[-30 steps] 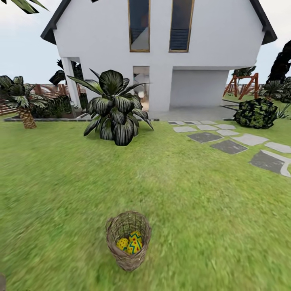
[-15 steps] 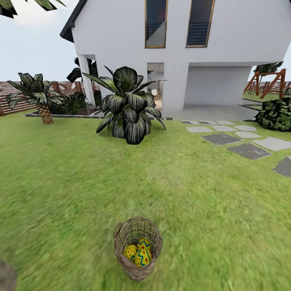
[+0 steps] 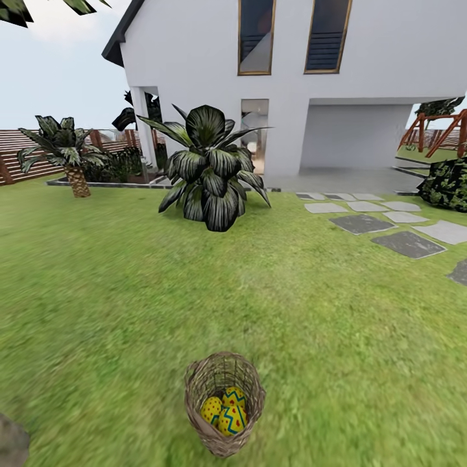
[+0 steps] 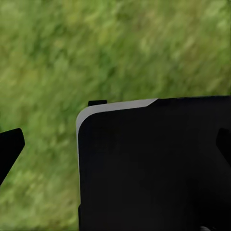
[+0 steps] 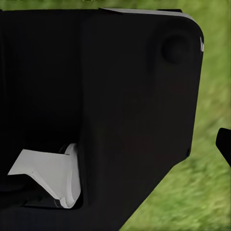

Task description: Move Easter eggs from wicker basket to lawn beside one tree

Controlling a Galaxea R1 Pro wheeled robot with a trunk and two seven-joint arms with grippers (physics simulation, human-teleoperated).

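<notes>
The palm [image 3: 67, 159] is standing at the lawn's [image 3: 117, 285] far left edge. The wicker basket [image 3: 224, 402] is sitting upright on the near lawn, keeping the Easter eggs [image 3: 224, 410] contained. Stepping stones [image 3: 383, 227] are lying right. The state of either hand cannot be told.

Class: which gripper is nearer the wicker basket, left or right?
Cannot tell. The wicker basket stands on the lawn just ahead; both wrist views face grass beside dark robot bodywork.

yellow easter eggs [image 3: 224, 410] lie in upright wicker basket [image 3: 224, 441] on lawn [image 3: 130, 292].
</notes>
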